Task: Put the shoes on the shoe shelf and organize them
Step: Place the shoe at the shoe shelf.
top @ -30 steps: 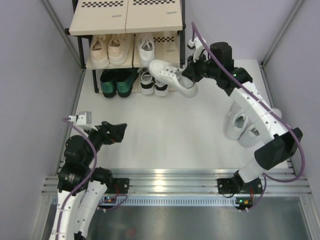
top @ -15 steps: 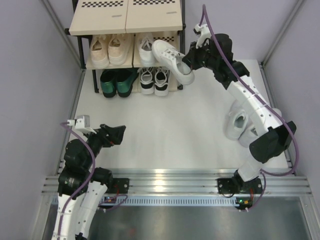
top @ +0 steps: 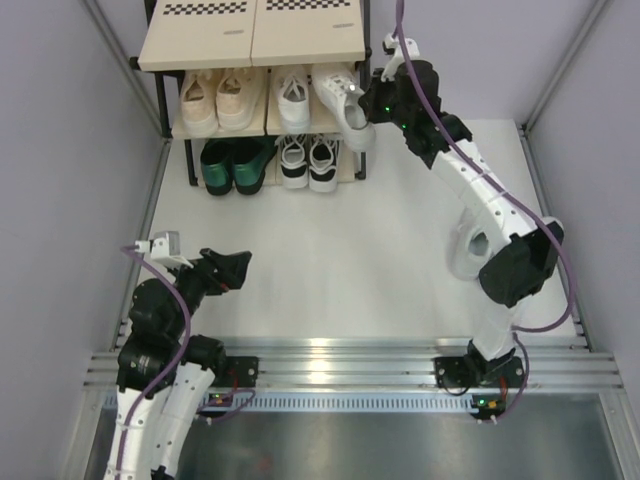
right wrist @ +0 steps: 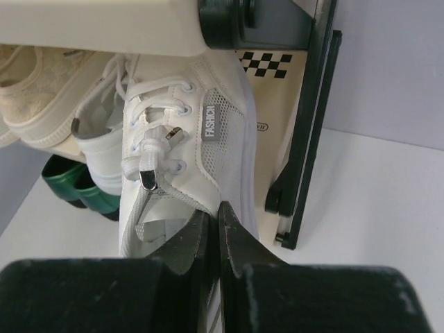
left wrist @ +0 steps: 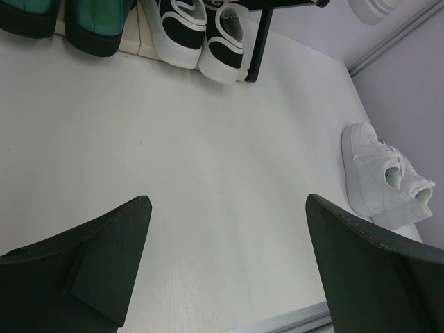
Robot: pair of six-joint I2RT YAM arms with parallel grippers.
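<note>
The shoe shelf stands at the far edge of the table. My right gripper is shut on the heel rim of a white laced sneaker, holding it toe-first at the right end of the middle tier, beside another white sneaker. In the right wrist view the fingertips pinch the collar of the sneaker. Beige sneakers sit on the middle tier's left. Dark green shoes and black-and-white sneakers are on the bottom tier. My left gripper hangs open over bare table.
A pair of larger white sneakers lies on the table at the right, partly under my right arm, and shows in the left wrist view. The shelf's black right post stands close beside the held sneaker. Purple walls enclose both sides.
My right arm carried the white sneaker straight back from the front of the shelf into the middle tier's right end. The left arm has barely moved.
</note>
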